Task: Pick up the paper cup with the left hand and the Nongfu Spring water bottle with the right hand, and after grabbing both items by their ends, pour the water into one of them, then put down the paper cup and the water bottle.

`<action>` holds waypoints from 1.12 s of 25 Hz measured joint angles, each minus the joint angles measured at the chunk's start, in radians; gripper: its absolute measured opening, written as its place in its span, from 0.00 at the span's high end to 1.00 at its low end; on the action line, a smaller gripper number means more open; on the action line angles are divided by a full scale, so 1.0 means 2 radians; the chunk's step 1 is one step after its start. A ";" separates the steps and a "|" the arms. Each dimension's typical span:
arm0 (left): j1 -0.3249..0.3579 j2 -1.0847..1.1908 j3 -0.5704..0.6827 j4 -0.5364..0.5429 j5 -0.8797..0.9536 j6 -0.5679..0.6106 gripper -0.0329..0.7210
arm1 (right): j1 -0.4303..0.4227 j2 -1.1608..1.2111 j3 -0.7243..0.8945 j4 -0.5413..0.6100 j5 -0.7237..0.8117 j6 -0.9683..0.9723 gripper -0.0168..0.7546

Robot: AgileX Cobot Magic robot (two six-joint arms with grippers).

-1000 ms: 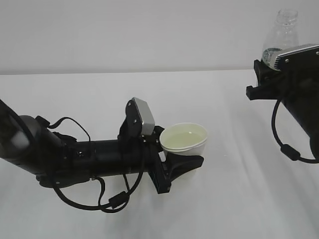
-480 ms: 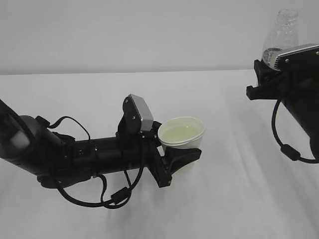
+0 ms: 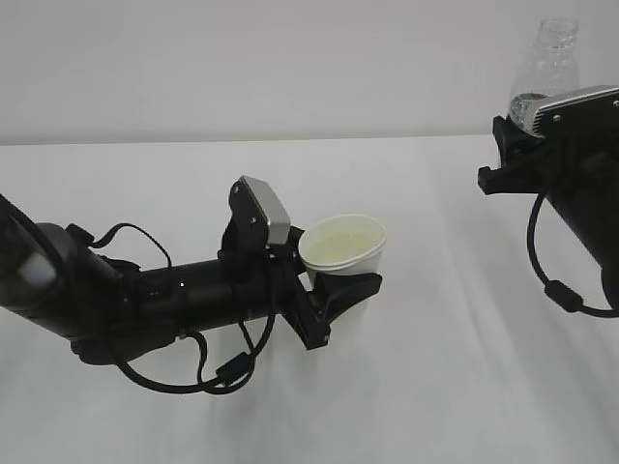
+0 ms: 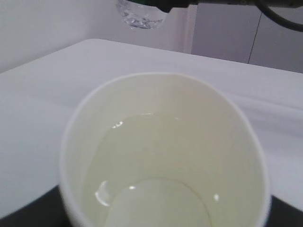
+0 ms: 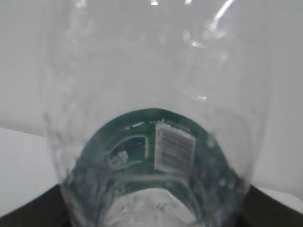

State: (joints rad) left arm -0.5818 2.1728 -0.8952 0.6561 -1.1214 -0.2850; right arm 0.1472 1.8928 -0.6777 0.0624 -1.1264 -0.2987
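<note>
The white counter takes up most of the exterior view, with the left hand lying low across it and the right hand raised at the far right edge. Over the last second the left hand has drawn back toward the left and lifted slightly, carrying the paper cup with it; the cup now leans a little more to one side than it did. The right hand has not moved. Its pincer is closed around the lower body of the Nongfu Spring water bottle, which stands upright, well apart from the cup and high above the counter. The left pincer grips the cup around its middle. In the left wrist view the water sits well above the cup's bottom, so the pour appears done. Judging by this, both items are still held up, with the tilted cup the likelier spill risk.
</note>
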 joint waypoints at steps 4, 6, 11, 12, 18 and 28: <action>0.015 0.000 0.000 -0.001 0.000 0.001 0.38 | 0.000 0.000 0.003 0.000 0.000 0.000 0.45; 0.023 0.000 0.000 -0.003 0.000 0.001 0.38 | 0.000 0.000 0.003 0.000 0.000 0.000 0.45; 0.045 0.000 0.000 -0.004 0.000 0.001 0.38 | 0.000 0.000 0.003 0.000 0.000 0.000 0.45; 0.049 0.000 0.000 -0.004 0.001 0.001 0.38 | 0.000 0.000 0.003 0.000 0.000 0.000 0.45; 0.078 0.000 0.000 -0.006 0.007 0.001 0.38 | 0.000 0.000 0.003 0.000 0.000 0.000 0.45; 0.109 0.000 0.000 -0.008 0.019 0.010 0.38 | 0.000 0.000 0.003 0.000 0.000 0.000 0.45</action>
State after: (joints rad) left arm -0.3642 2.1728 -0.8952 0.6397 -1.0827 -0.2656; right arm 0.1472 1.8928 -0.6712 0.0624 -1.1264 -0.2987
